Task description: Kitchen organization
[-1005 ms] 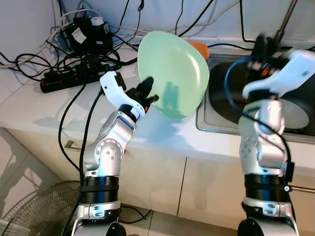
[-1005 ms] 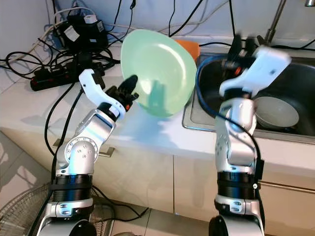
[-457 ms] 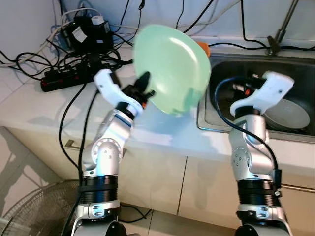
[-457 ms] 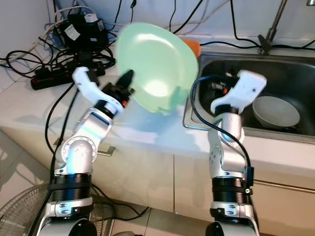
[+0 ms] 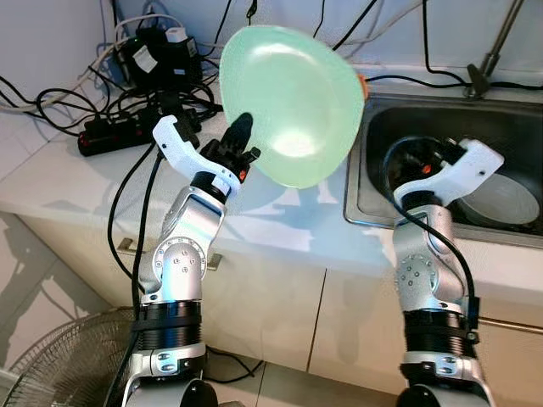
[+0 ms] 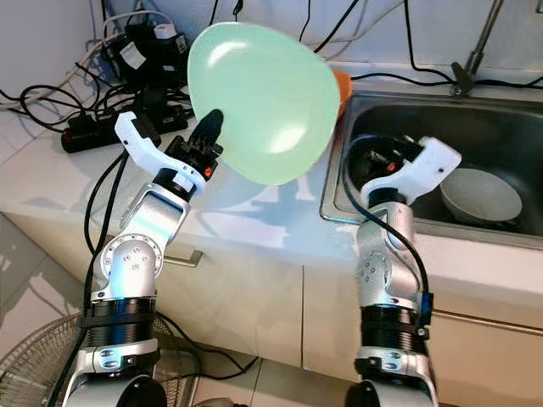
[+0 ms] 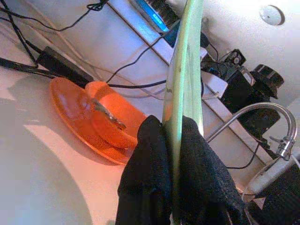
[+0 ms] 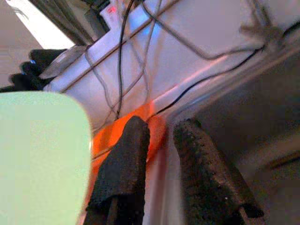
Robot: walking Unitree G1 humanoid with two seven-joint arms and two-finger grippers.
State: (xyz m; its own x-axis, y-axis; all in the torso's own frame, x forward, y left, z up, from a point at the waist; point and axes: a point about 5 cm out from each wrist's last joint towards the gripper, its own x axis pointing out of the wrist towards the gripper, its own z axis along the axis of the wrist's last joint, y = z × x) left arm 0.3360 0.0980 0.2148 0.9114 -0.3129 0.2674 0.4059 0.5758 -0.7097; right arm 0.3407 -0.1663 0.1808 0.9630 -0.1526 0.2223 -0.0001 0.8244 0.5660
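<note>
Left pincer (image 5: 242, 140), clamped on pale green round plastic plate (image 5: 293, 102), had raised it higher & more upright; right pincer (image 8: 161, 154), narrowly open w/ nothing held, had dropped by steel sink (image 5: 399, 119), so prob. plate handoff/placing next.

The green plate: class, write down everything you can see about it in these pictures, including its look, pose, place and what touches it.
The green plate is pale mint, round, smooth and glossy, plastic-looking, with a shallow raised rim and bright light spots on its face. It is held up in the air above the white counter, tilted steeply on edge. The left gripper pinches its lower rim, one black finger on each face. Behind it an orange dish lies on the counter; the sink is to its right.
</note>
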